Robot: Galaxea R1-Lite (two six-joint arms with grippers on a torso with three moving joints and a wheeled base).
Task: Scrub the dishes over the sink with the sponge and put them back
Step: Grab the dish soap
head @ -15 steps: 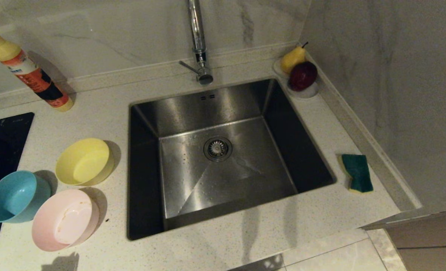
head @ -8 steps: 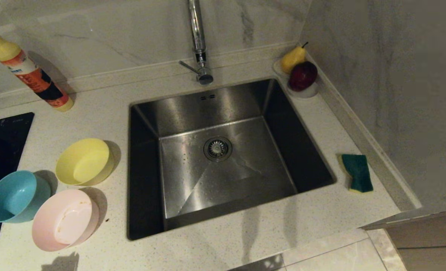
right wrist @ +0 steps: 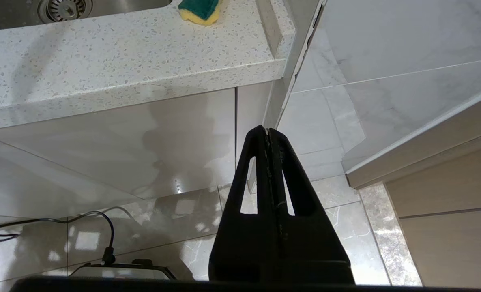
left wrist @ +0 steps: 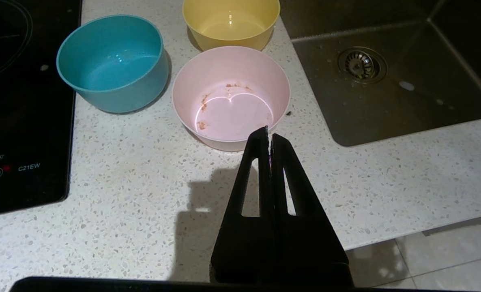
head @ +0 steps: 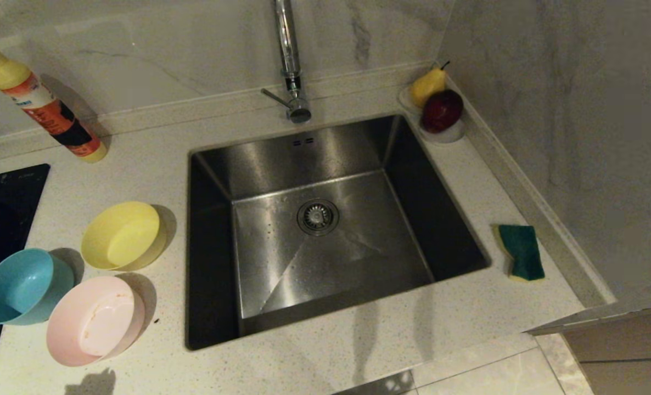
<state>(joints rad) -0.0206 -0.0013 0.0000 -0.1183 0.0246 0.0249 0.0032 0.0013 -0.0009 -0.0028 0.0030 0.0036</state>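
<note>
You have both arms parked low at the front edge of the speckled white stone counter (head: 325,362), outside the head view. Left gripper (left wrist: 269,136): black fingers pressed together, holding nothing, above the counter just short of the pale pink round plastic bowl (head: 94,321), which carries brownish smears inside. Right gripper (right wrist: 267,133): fingers likewise pressed together, empty, above counter level in front of the cabinet.

Beyond the pink bowl you see the light blue round plastic bowl (head: 22,286) and the yellow round plastic bowl (head: 121,236), all upright, left of the square stainless steel sink (head: 325,225). The small rectangular green-on-yellow sponge (head: 520,252) lies on the counter right of the sink. The chrome tap (head: 290,60) stands behind it.
</note>
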